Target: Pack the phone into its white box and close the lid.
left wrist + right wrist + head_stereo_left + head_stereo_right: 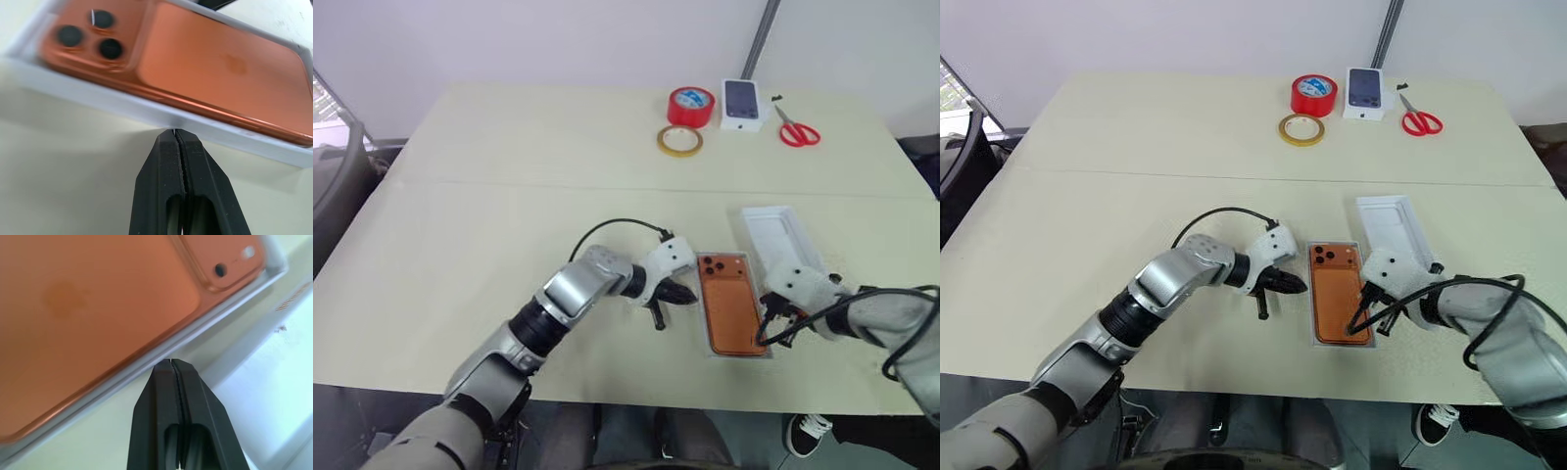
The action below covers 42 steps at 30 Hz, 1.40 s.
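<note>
The copper-orange phone (732,305) lies camera side up inside the shallow white box (122,105) near the table's front edge. My left gripper (677,294) is shut and empty, its tips just off the box's left wall, near the end with the phone's lenses. On the other side, my right gripper (771,316) is also shut and empty, close to the box's right wall (146,366). The white lid (781,237) lies open side up, just behind and right of the box, beside my right hand.
At the back of the table stand a red tape roll (691,106), a yellow tape ring (679,140), a small white carton printed with a dark phone (744,103) and red scissors (798,130). A seam crosses the tabletop (509,186).
</note>
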{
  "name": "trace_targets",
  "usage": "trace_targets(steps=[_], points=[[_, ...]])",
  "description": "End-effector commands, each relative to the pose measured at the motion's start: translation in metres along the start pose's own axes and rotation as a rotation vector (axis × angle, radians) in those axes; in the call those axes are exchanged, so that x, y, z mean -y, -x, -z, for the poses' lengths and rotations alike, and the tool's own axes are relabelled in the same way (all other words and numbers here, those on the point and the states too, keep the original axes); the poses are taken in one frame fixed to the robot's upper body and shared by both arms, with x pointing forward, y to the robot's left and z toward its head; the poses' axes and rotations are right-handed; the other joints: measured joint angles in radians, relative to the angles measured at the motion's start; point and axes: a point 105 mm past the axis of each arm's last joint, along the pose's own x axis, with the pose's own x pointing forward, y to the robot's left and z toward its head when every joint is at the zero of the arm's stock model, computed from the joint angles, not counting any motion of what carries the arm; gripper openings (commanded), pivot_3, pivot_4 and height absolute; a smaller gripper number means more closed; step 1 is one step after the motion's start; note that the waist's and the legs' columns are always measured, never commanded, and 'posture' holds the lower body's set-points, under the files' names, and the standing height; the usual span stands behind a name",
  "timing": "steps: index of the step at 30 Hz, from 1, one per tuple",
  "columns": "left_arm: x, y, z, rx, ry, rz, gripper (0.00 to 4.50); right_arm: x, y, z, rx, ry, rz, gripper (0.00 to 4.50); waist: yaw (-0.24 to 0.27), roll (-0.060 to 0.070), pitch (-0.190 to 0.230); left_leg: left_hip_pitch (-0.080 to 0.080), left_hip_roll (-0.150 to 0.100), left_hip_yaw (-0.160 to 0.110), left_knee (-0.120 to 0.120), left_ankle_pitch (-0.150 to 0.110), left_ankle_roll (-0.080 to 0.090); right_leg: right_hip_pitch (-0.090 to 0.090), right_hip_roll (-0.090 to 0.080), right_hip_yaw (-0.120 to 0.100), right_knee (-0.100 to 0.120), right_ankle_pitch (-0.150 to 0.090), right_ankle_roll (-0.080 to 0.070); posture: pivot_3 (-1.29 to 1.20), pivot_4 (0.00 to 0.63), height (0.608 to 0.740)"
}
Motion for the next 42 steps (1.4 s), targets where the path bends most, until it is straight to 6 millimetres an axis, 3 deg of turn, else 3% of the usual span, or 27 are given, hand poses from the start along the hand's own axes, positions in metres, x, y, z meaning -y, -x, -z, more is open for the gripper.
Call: trace_targets(steps=[1,5,11,15,20,23,27,32,36,38,42], points=[[-0.007,0.033,-0.014,0.116,-0.037,-0.045,0.00,0.018,0.021,-0.017,0.079,-0.058,0.036,0.87,-0.008,0.000,0.000,0.001,0.001,0.000,0.000,0.000,0.000,0.000,0.001,0.000,0.000,0.000,0.000,0.00,0.150,0.740],[-0.014,0.065,-0.009,0.181,-0.097,-0.126,0.00,0.042,0.017,-0.022,0.115,-0.221,0.095,2.89,-0.019,0.001,0.000,0.001,0.001,0.000,-0.001,0.000,0.000,0.000,0.001,0.000,0.000,0.000,0.000,0.00,0.150,0.740],[-0.002,0.092,-0.009,0.325,-0.250,-0.137,0.00,0.056,-0.019,-0.016,0.049,-0.463,0.128,2.89,-0.017,0.001,0.000,0.000,0.000,0.001,0.000,0.000,0.000,-0.001,-0.001,0.001,0.000,0.000,0.000,0.00,0.150,0.740],[0.014,0.096,-0.006,0.347,-0.293,-0.084,0.00,0.068,-0.031,-0.015,0.021,-0.540,0.192,2.89,-0.020,0.003,0.001,0.000,0.000,0.002,-0.001,0.000,0.000,-0.002,-0.002,0.001,0.001,0.000,0.000,0.00,0.150,0.740],[0.024,0.094,0.003,0.318,-0.314,-0.045,0.00,0.065,-0.042,-0.015,0.002,-0.575,0.182,2.89,-0.023,0.003,0.001,0.000,0.000,0.002,-0.001,0.000,0.000,-0.002,-0.002,0.001,0.001,0.000,0.000,0.00,0.150,0.740],[0.023,0.094,0.005,0.312,-0.317,-0.053,0.00,0.063,-0.045,-0.014,-0.008,-0.576,0.188,2.10,-0.023,0.003,0.001,0.000,0.000,0.002,-0.001,0.000,0.000,-0.002,-0.001,0.002,0.001,0.000,0.000,0.00,0.150,0.740],[0.021,0.093,0.004,0.316,-0.311,-0.060,0.00,0.064,-0.040,-0.018,0.001,-0.578,0.195,0.06,-0.023,0.003,0.001,0.000,0.000,0.002,-0.001,0.000,0.000,-0.002,-0.001,0.002,0.001,0.000,0.000,0.00,0.150,0.740],[0.013,0.095,0.004,0.329,-0.290,-0.099,0.00,0.075,-0.014,-0.038,0.111,-0.654,0.189,0.02,-0.024,0.004,0.001,0.000,0.000,0.002,-0.001,0.000,0.000,-0.002,-0.001,0.002,0.001,0.000,0.000,0.00,0.150,0.740],[-0.003,0.104,-0.001,0.376,-0.246,-0.176,0.00,0.074,0.006,-0.061,0.287,-0.717,0.084,0.02,-0.024,0.004,0.002,0.000,0.001,0.002,-0.002,0.000,0.000,-0.002,-0.001,0.002,0.002,0.000,0.000,0.00,0.150,0.740],[-0.020,0.115,-0.005,0.410,-0.215,-0.264,0.00,0.061,0.012,-0.082,0.437,-0.735,-0.077,0.02,-0.024,0.004,0.002,0.000,0.001,0.002,-0.002,0.000,0.000,-0.002,-0.001,0.001,0.002,0.000,0.000,0.00,0.150,0.740],[-0.044,0.127,-0.006,0.432,-0.179,-0.368,0.00,0.016,0.013,-0.121,0.644,-0.778,-0.433,0.02,-0.029,0.004,0.001,0.000,0.001,0.002,-0.002,0.000,0.000,-0.002,-0.001,0.001,0.002,0.000,0.000,0.00,0.150,0.740]])
